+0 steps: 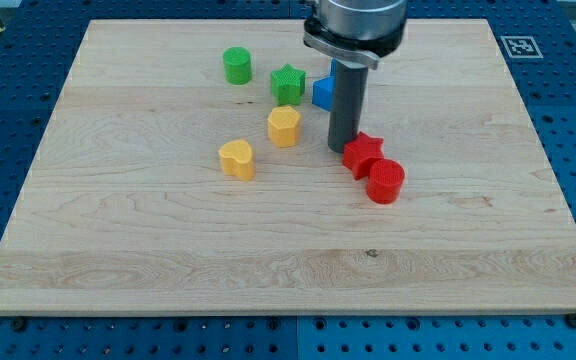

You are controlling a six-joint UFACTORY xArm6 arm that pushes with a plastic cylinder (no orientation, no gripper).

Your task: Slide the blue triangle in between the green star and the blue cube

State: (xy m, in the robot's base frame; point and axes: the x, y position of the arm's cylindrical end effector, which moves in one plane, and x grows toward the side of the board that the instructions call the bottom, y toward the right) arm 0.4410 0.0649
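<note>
The green star lies near the board's top middle. Just to its right a blue block with a pointed left side, seemingly the blue triangle, is partly hidden behind my rod. A sliver of blue above it, against the rod, may be the blue cube; most of it is hidden. My tip rests on the board below the blue blocks, right against the left side of the red star.
A green cylinder sits left of the star. A yellow hexagon and a yellow heart lie below the star. A red cylinder touches the red star's lower right. The wooden board sits on a blue pegboard.
</note>
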